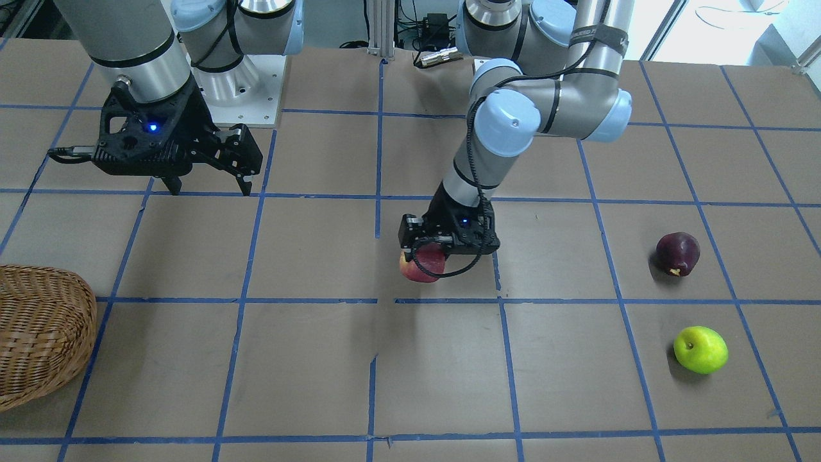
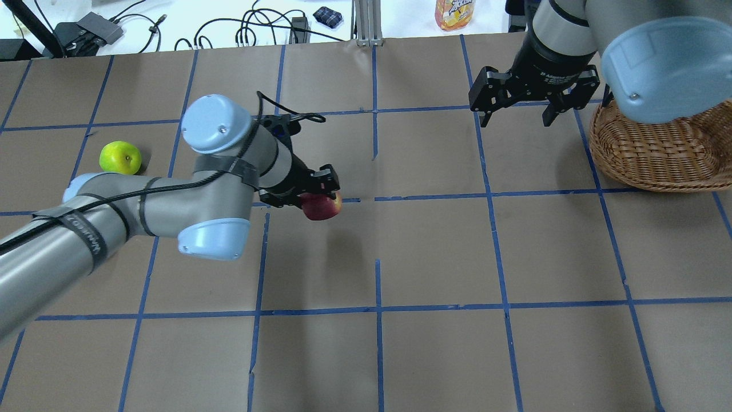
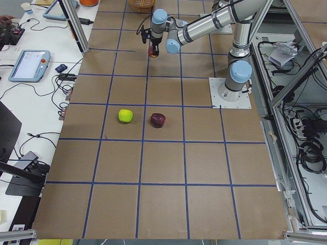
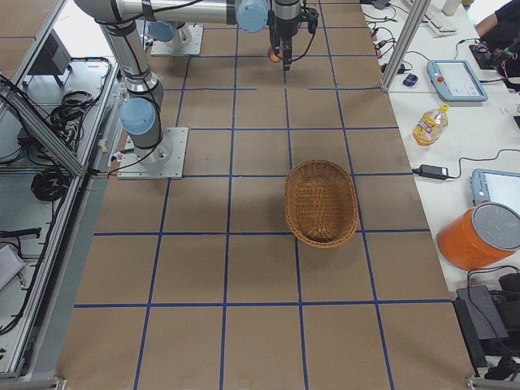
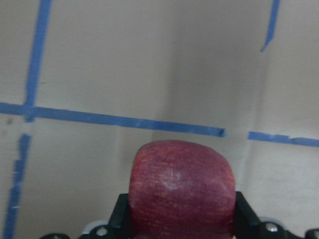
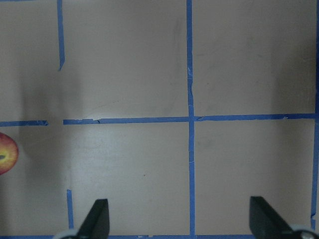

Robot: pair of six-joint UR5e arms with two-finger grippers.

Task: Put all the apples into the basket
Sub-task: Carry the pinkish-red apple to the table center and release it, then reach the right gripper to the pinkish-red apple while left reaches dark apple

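Observation:
My left gripper (image 1: pixel 428 262) is shut on the red streaked apple (image 1: pixel 420 268) and holds it just above the table near the middle. The apple also shows in the overhead view (image 2: pixel 322 207) and fills the left wrist view (image 5: pixel 182 191) between the fingers. The maroon apple (image 1: pixel 677 253) and the yellow-green apple (image 1: pixel 700 350) lie on the table on my left side. The arm hides the maroon one in the overhead view. The wicker basket (image 2: pixel 657 154) stands at my right. My right gripper (image 2: pixel 514 121) hangs open and empty beside it.
The table is brown board with a blue tape grid. A juice bottle (image 2: pixel 454 11) and cables (image 2: pixel 251 28) lie beyond the far edge. The right arm's elbow (image 2: pixel 657 68) hangs over the basket in the overhead view. The arm's base plate (image 1: pixel 250 96) sits at my edge.

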